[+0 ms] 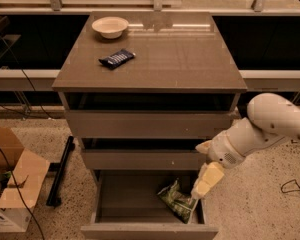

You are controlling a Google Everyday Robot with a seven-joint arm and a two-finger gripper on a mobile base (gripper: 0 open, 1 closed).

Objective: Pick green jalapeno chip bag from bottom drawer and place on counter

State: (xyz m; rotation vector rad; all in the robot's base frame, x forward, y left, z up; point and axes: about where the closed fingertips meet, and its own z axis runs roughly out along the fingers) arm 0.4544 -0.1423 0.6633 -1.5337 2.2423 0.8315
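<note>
- I read this as the reach step: the bag is not yet lifted, and nothing green lies on the worktop (185, 59).
- The tool (196, 195) hangs tip-down at the end of the white arm (255, 134), over the right rear part of the open bottom drawer (125, 196), close to its right wall.
- I cannot tell from this view whether the tool is apart or together; it grips nothing that I can see.
- The green jalapeno chip bag (177, 203) lies on the drawer floor just below and to the left of the tool tip, tilted, with one end toward the drawer front. Whether the tip touches it I cannot say.
- The middle drawer front (140, 160) sits just above and to the left of the tool, so I judge headroom to be tight.
- Next move, as I judge it: ease the tool down and a little left onto the middle of the bag, close on the crinkly film, then lift clear of the drawer's right wall.
- After that the load has to go up and left of here to the worktop, where a dark-blue wrapper (117, 58) and a bowl (110, 26) sit far to the upper left; the near right part looks free for the set-down.
</note>
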